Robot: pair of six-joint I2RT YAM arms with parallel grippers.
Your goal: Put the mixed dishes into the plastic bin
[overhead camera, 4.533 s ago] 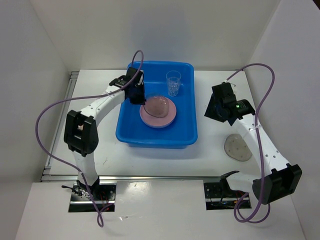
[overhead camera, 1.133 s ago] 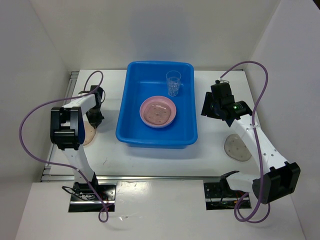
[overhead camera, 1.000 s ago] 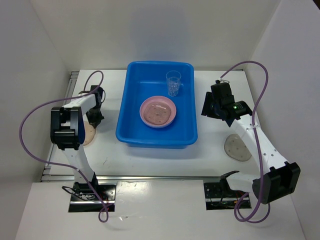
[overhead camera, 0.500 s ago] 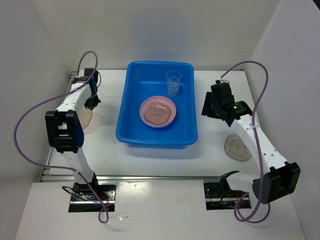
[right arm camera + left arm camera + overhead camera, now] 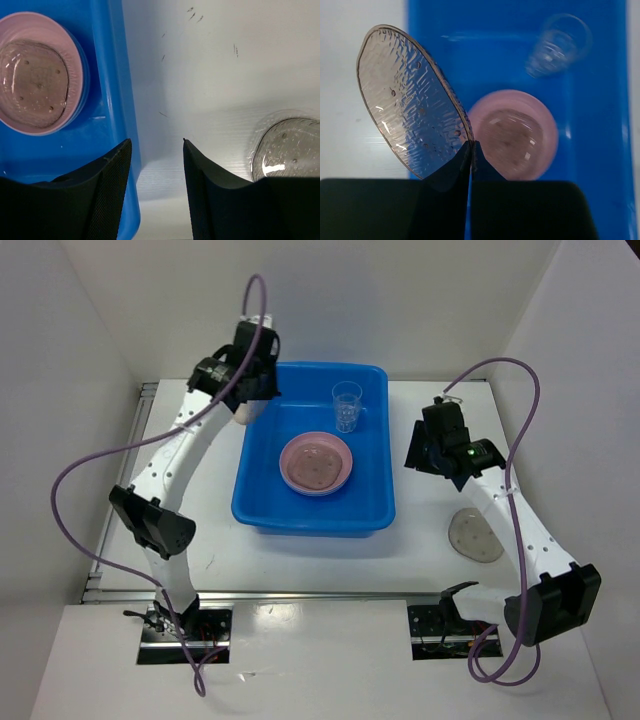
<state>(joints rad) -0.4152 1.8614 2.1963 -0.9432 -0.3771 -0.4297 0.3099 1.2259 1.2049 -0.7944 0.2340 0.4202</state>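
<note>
Left end effector (image 5: 471, 144) clamping plate (image 5: 410, 100), rippled, translucent

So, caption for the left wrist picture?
Left gripper pinches clear speckled plate over the edge of the blue plastic bin; pink plate and clear cup inside.

- Bin (image 5: 272, 465): left floor bare, open from above.
- Pink plate (image 5: 317, 463) fills centre; cup (image 5: 347, 405) upright at far right.
- Left gripper (image 5: 471, 145) with grey plate (image 5: 410, 100) overhangs far-left rim.
- Table (image 5: 425, 525) between bin and right plate (image 5: 475, 535): passable.
</note>
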